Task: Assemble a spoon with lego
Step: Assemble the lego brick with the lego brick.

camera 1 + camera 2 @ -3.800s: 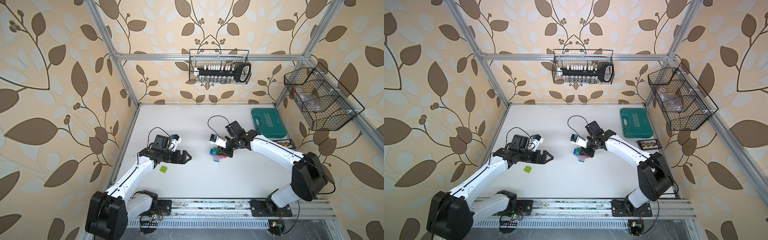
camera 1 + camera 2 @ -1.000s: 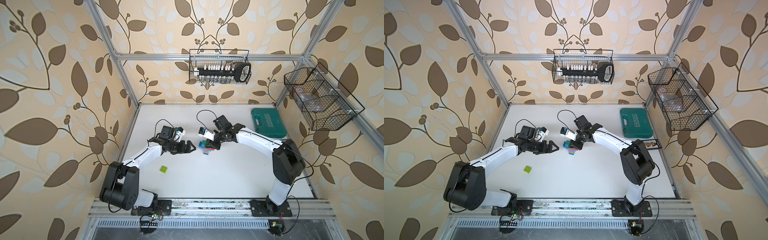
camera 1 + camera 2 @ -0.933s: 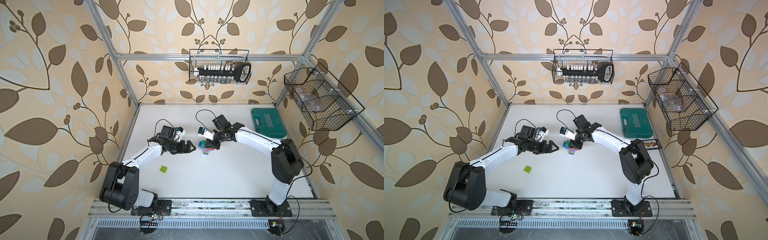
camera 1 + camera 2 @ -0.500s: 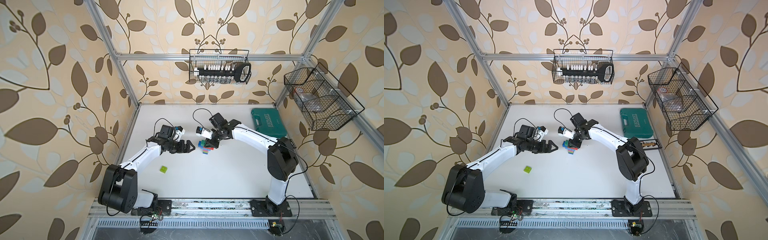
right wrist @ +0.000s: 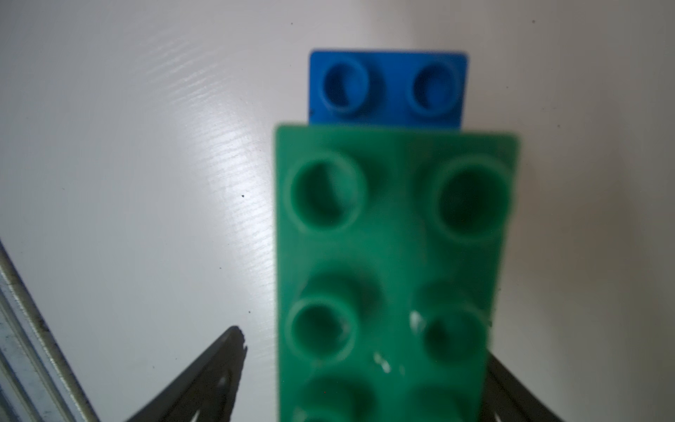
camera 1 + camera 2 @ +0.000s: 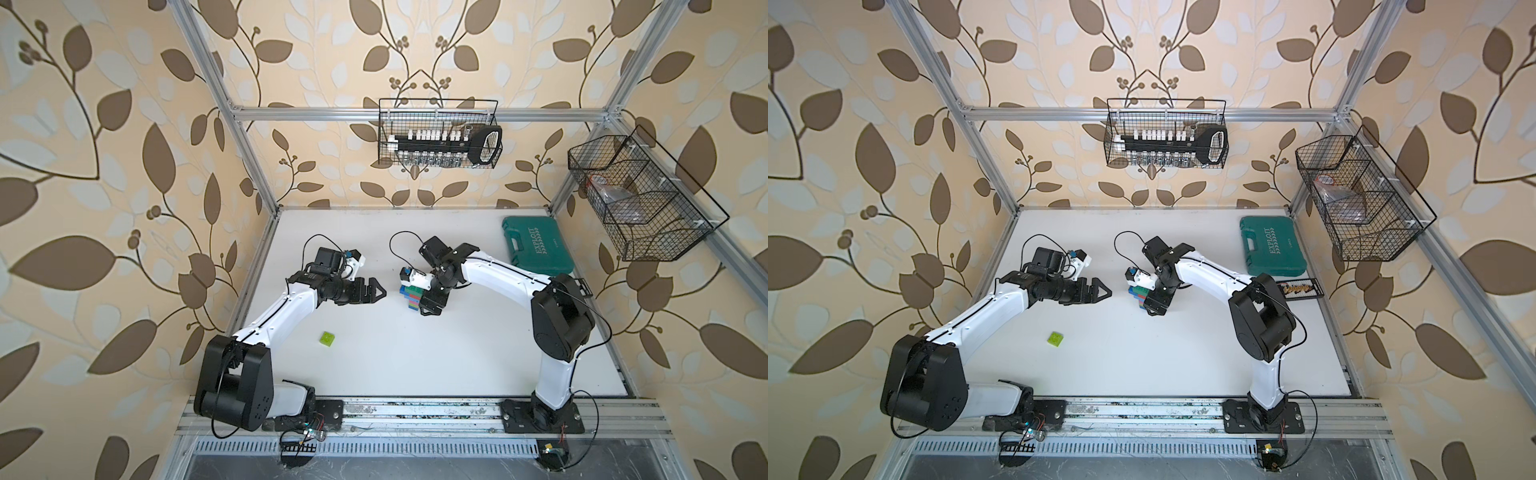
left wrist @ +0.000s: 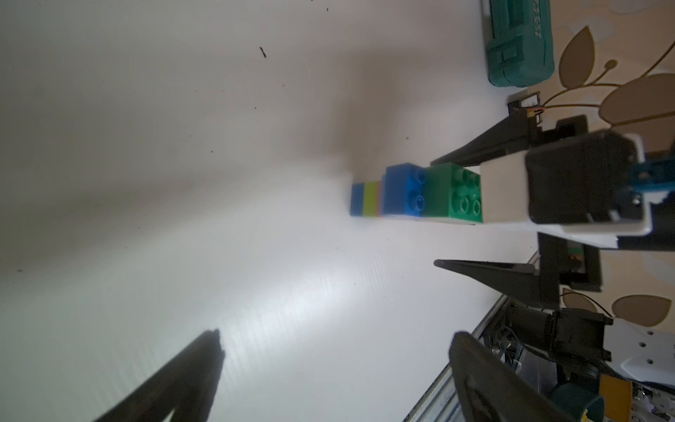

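Parted jaws are shown on the right gripper [image 6: 430,309], which is set around the spoon [image 6: 410,297]. The spoon is found on the white table [image 6: 415,365] near its middle, directly under that gripper in both top views. In the right wrist view the spoon's dark green brick [image 5: 394,274] is framed between the two fingers. One finger [image 5: 219,365] is separated from it by a strip of bare table, while the other is seen at the brick's edge, and whether contact is made there cannot be told. A blue brick [image 5: 387,87] is attached beyond the green one. In the left wrist view the narrow stem [image 7: 365,199] is made up of blue, lime and a thin reddish band. The left gripper [image 6: 380,292] is held with its jaws spread wide and empty, pointed toward the spoon with bare table between them. A loose lime brick [image 6: 327,338] is seen lying apart, nearer the front rail, and a teal tool case [image 6: 536,245] is placed by the far right corner.
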Robot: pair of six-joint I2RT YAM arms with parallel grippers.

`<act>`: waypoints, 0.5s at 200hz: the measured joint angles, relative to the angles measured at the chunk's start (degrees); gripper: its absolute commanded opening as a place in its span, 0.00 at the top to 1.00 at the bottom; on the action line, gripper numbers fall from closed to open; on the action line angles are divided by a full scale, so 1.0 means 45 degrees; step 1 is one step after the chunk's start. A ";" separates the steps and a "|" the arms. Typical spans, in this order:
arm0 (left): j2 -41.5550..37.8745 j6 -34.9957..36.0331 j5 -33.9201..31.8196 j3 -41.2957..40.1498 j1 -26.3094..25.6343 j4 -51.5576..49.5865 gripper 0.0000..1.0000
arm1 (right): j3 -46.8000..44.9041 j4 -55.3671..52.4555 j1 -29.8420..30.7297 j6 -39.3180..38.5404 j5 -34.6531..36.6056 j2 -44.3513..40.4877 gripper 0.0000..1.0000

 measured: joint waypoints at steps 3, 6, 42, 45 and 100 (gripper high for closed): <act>-0.0029 0.0010 0.0019 0.0019 0.0131 -0.0039 0.01 | 0.0000 0.0019 0.0000 0.0029 0.0049 -0.0049 0.11; -0.0049 0.0010 0.0019 0.0044 0.0219 -0.0078 0.01 | 0.0000 0.0024 0.0000 0.0034 0.0078 -0.0087 0.10; -0.0593 0.0306 0.0204 0.0461 0.1977 -0.0631 0.01 | 0.0160 0.0107 0.0005 0.0214 0.0408 -0.1229 0.10; -0.0636 0.0325 0.0262 0.0534 0.2161 -0.0685 0.01 | 0.0219 0.0092 0.0015 0.0248 0.0466 -0.1341 0.10; -0.0889 0.0248 0.0777 0.1797 0.6387 -0.1530 0.01 | 0.1846 0.0078 0.1948 0.1467 0.2244 -0.2657 0.11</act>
